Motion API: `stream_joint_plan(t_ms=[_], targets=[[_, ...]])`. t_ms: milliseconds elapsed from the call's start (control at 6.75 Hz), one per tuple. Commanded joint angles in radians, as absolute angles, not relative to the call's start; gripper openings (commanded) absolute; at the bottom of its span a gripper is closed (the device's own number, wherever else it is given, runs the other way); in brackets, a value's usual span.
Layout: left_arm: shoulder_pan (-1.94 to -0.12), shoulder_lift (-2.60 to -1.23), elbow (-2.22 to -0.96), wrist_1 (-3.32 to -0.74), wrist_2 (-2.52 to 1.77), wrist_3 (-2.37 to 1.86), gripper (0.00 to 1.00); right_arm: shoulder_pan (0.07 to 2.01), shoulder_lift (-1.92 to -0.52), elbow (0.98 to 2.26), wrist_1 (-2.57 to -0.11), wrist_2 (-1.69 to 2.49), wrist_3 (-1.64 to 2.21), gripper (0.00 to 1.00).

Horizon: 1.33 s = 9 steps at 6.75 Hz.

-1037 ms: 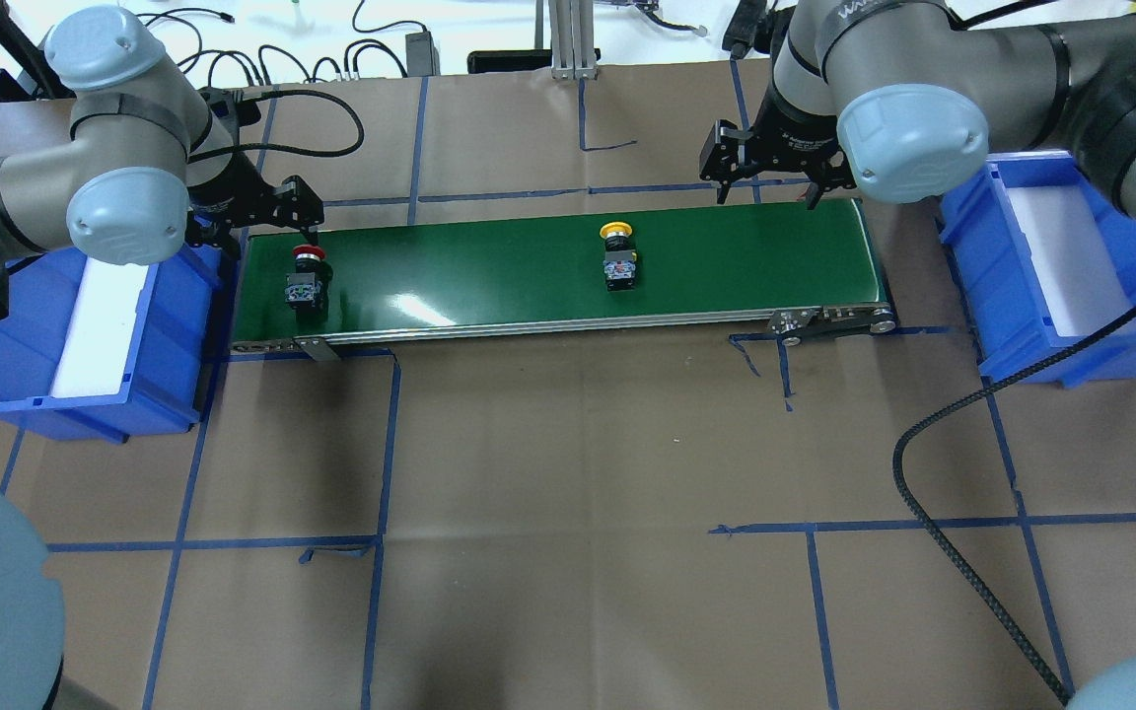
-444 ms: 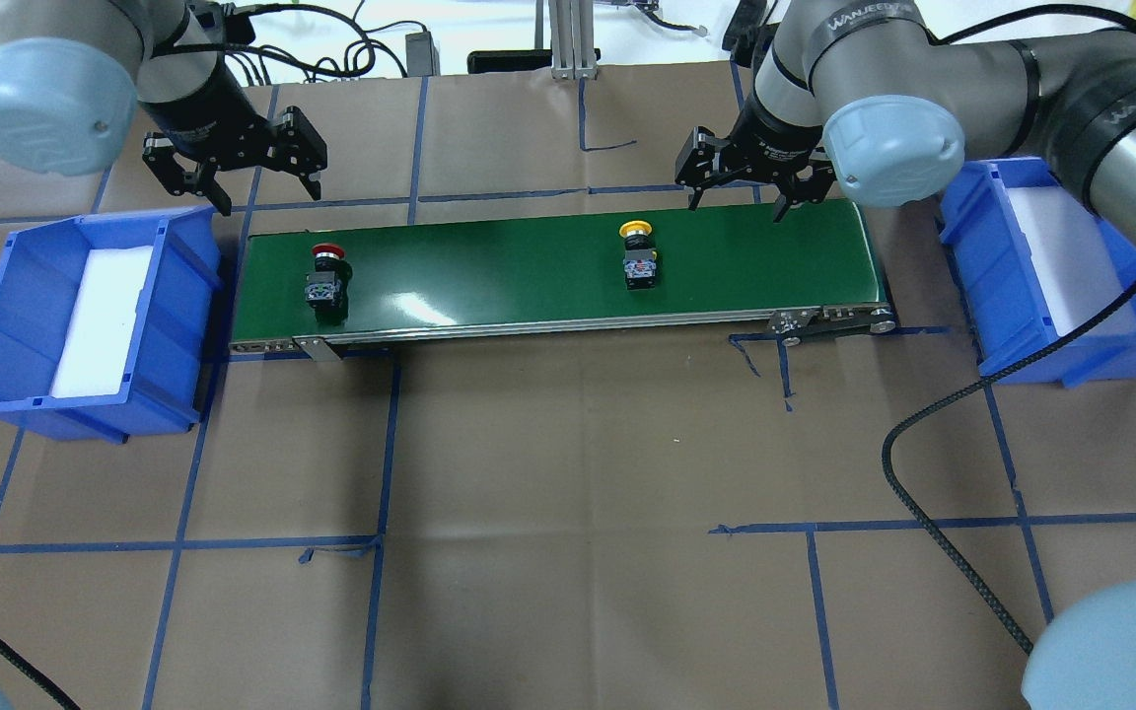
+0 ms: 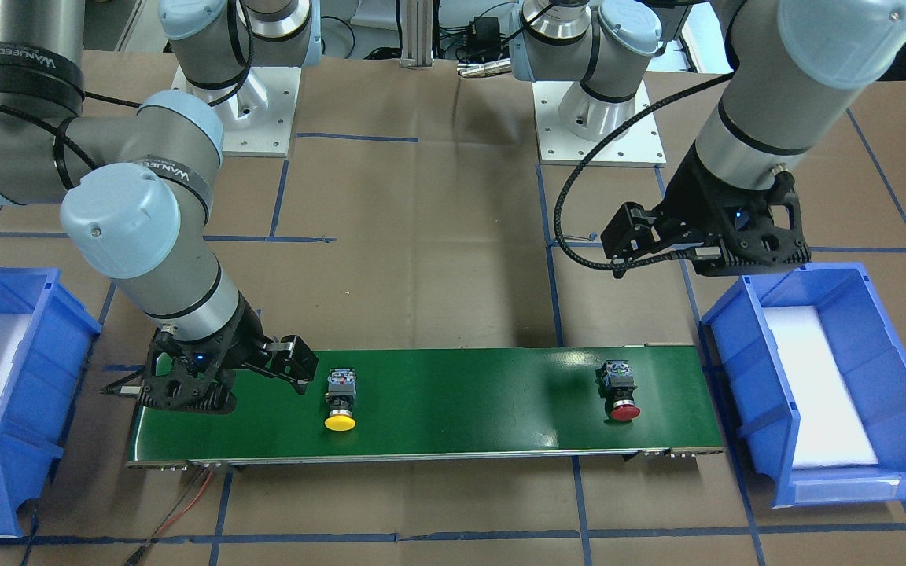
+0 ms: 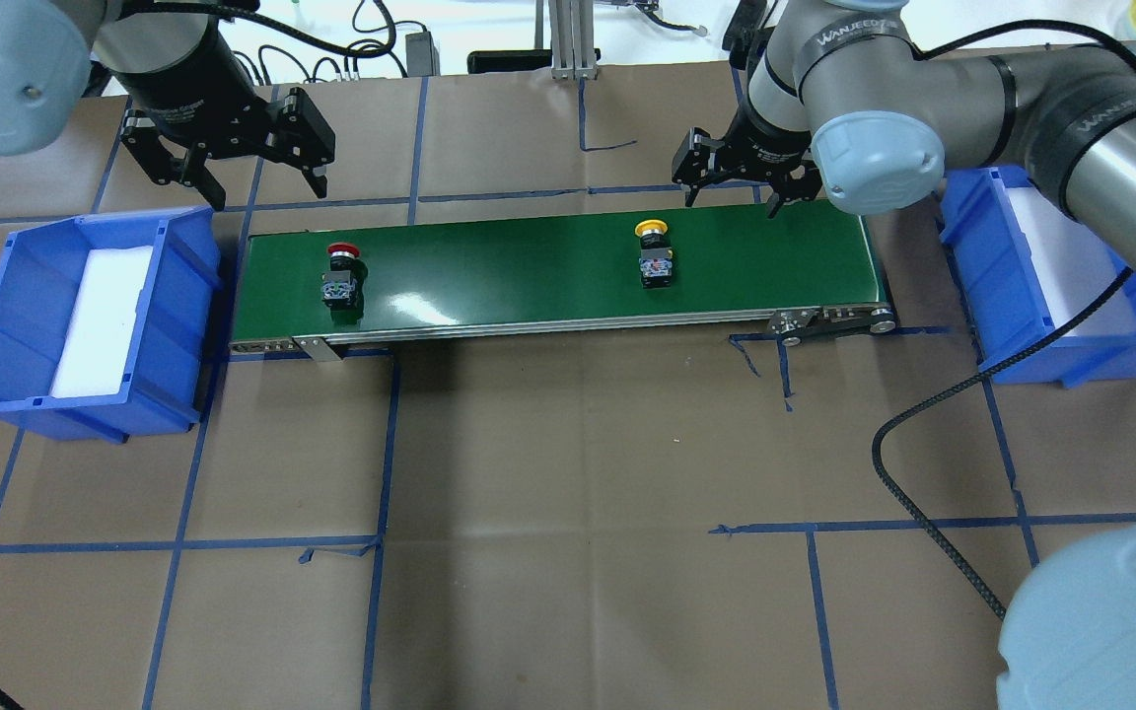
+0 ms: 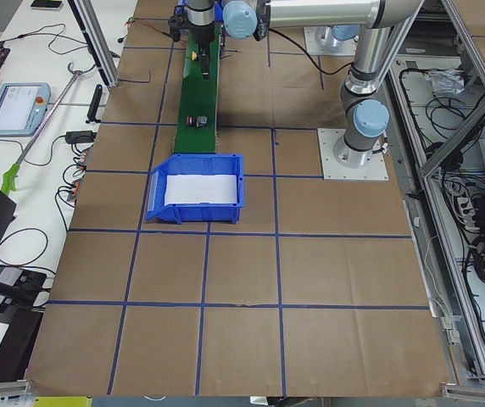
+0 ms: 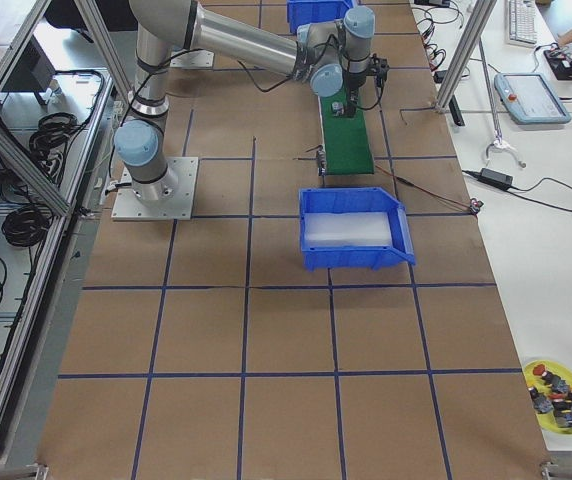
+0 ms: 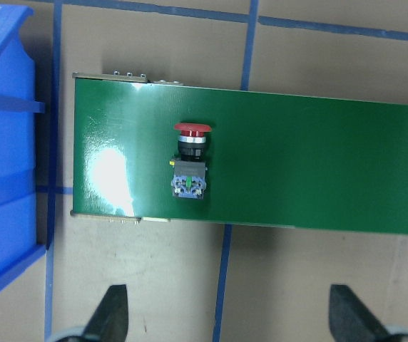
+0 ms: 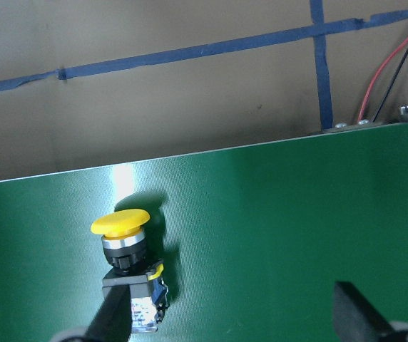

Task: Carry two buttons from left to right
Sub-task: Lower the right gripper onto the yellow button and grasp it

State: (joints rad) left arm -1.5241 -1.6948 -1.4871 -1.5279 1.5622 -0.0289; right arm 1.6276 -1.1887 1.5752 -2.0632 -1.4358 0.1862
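Note:
The red button (image 4: pixel 341 274) lies on its side near the left end of the green conveyor belt (image 4: pixel 529 266). The yellow button (image 4: pixel 654 258) lies on its side right of the belt's middle. My left gripper (image 4: pixel 267 192) is open and empty, raised behind the belt's left end; its wrist view shows the red button (image 7: pixel 191 160) well ahead of its fingers (image 7: pixel 111 317). My right gripper (image 4: pixel 734 202) is open and empty at the belt's far edge, just right of the yellow button (image 8: pixel 129 263), which lies by one finger (image 8: pixel 115 320).
A blue bin (image 4: pixel 183 296) with a white liner stands off the belt's left end, and a second blue bin (image 4: pixel 972 256) off its right end. A black cable (image 4: pixel 923 513) loops over the brown table at the front right. Blue tape lines mark the table.
Both buttons have moved to the right on the belt. My left gripper has left the red button, risen and moved back. My right gripper has shifted left, nearer the yellow button.

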Motion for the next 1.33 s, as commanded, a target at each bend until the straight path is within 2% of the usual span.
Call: stream_joint_plan(t_ms=[0,296,1185], targets=[[-1.522,-1.631,-1.581,-1.526,1.565,0.001,1.0,1.628,-1.175,1.583,-2.065,-1.437,0.186,1.0],[-1.513,-1.582,-1.644,-1.485,1.563,0.031,1.0,1.629,-1.167,1.583,-2.063,-1.43,0.186,1.0],[-1.511,-1.58,-1.635,-1.474,1.562,0.032,1.0,1.643,-1.095,1.575,-2.069,-1.44,0.178,1.0]])
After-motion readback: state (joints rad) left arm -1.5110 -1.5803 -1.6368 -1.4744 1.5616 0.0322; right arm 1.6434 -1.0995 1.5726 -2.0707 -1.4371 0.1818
